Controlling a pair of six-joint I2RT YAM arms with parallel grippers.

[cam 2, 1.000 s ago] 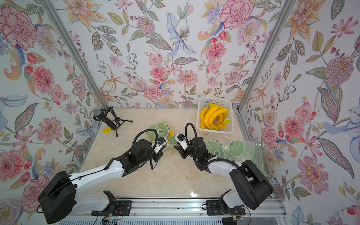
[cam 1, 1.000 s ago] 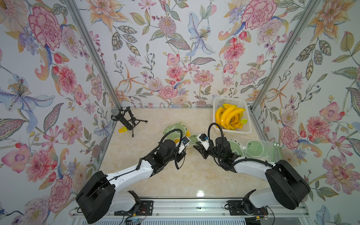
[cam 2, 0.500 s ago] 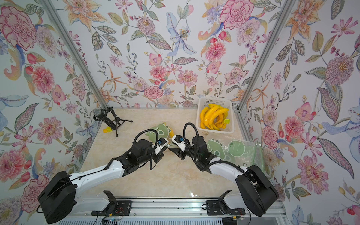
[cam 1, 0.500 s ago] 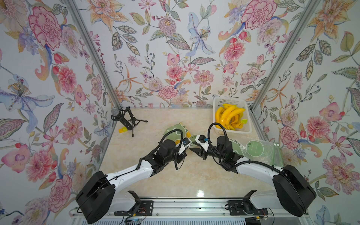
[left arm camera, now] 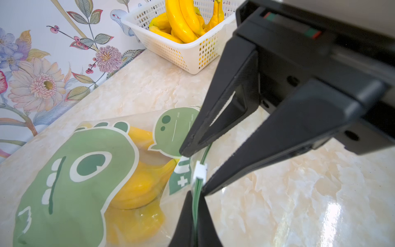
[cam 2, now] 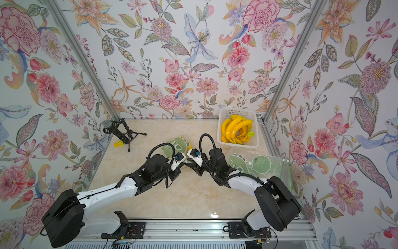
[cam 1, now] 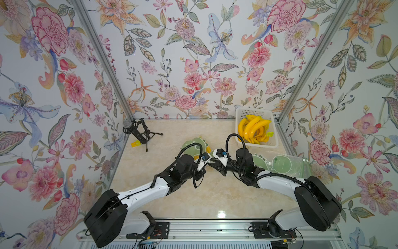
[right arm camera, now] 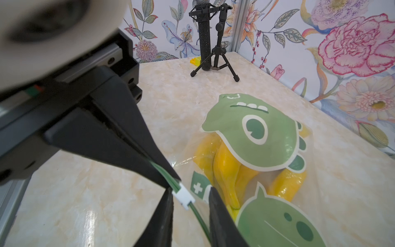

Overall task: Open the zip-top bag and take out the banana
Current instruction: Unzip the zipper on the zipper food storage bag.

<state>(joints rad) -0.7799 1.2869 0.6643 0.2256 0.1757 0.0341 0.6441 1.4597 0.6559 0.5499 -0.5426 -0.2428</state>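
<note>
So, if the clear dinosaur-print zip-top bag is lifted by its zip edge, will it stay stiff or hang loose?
Probably floppy: the clear dinosaur-print zip-top bag is thin film, creased over the yellow bananas inside. Likely bottom-heavy too, so it may sag and swing under the green zip strip that the left pincer pinches.

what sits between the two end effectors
The zip-top bag's white slider, on the green track: just past the shut left end effector, inside the right end effector's parted fingertips. Both wrist views show it.
</note>
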